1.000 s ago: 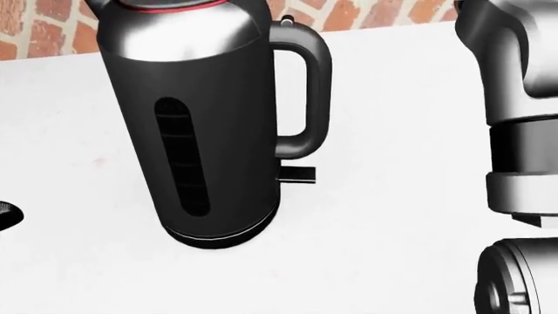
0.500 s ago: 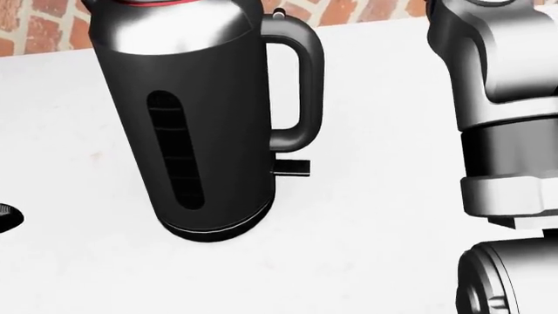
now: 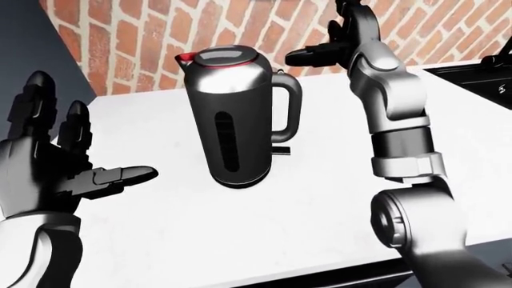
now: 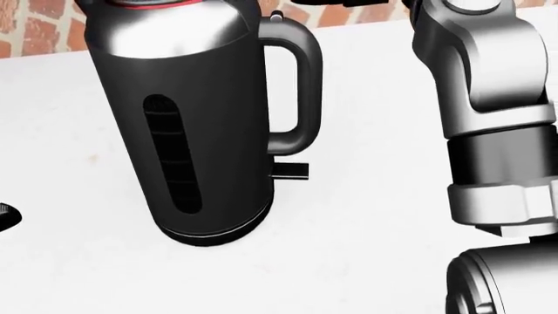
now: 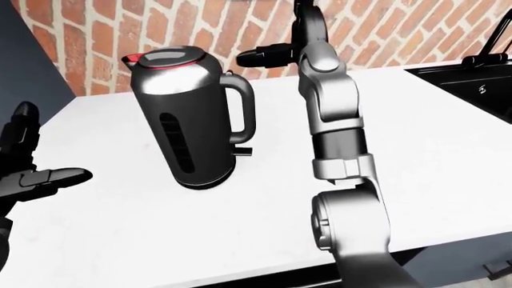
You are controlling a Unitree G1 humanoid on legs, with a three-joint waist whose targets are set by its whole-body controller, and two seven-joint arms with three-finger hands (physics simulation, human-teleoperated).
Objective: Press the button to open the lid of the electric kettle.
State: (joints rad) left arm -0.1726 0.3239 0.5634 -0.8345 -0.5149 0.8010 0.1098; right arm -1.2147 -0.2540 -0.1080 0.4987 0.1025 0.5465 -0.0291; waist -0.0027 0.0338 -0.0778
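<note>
A black and steel electric kettle (image 3: 236, 117) stands upright on the white counter (image 3: 320, 180), its lid (image 3: 224, 57) shut with a red rim, its handle (image 3: 288, 108) facing the view's right. My right hand (image 3: 324, 51) is raised above and to the right of the handle top, fingers spread and pointing left, apart from the kettle. My left hand (image 3: 60, 162) hovers open at the left of the left-eye view, well away from the kettle. The head view shows the kettle body (image 4: 188, 124) and my right forearm (image 4: 497, 131).
A red brick wall (image 3: 160, 36) runs behind the counter. A black sink (image 5: 472, 78) with a tap lies at the right edge of the right-eye view. The counter's near edge crosses the bottom of both eye views.
My right arm has moved left toward the kettle's handle in the head view. The kettle has drifted slightly left and up in the picture.
</note>
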